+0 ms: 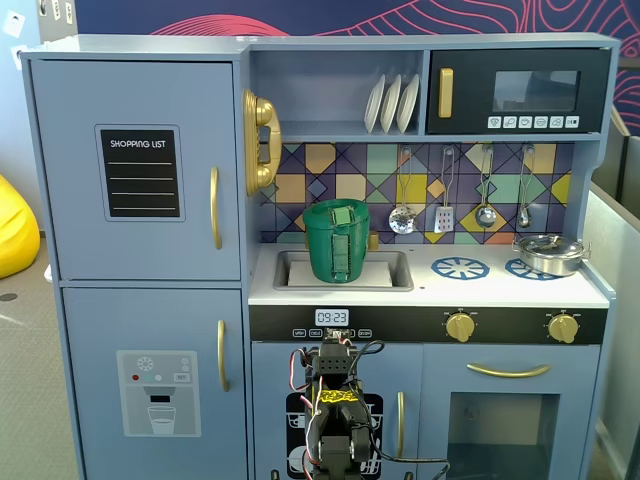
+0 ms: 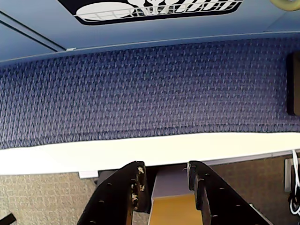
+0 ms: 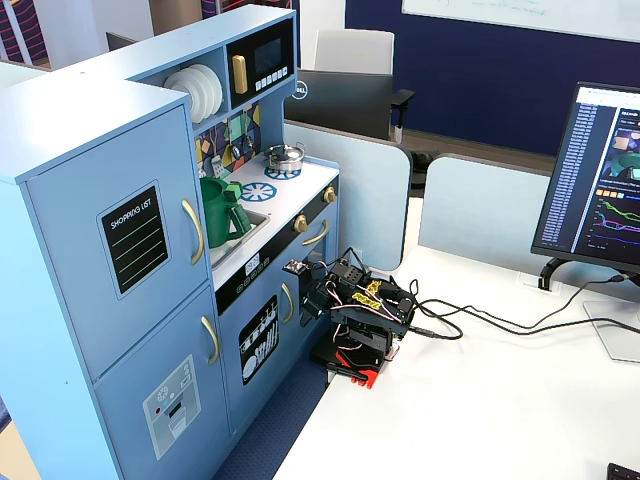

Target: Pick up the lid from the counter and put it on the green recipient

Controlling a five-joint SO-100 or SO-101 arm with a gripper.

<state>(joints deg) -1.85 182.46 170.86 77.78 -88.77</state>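
The green recipient (image 1: pixel 335 245) stands upright in the sink of the toy kitchen, and also shows in the other fixed view (image 3: pixel 222 212). The lid (image 1: pixel 338 212) lies on its rim, lighter green knob up. My arm (image 1: pixel 335 400) is folded low in front of the kitchen's lower doors, well below the counter, and shows on the white table (image 3: pixel 360 310). In the wrist view my gripper (image 2: pixel 166 167) is open and empty. It looks down at the blue carpet and the table edge.
A shiny silver pot (image 1: pixel 548 252) with its own lid sits on the right burner. A blue burner print (image 1: pixel 460 267) lies bare beside the sink (image 1: pixel 390 270). Utensils hang on the back wall. Cables (image 3: pixel 470 320) and a monitor (image 3: pixel 600 180) are on the white table.
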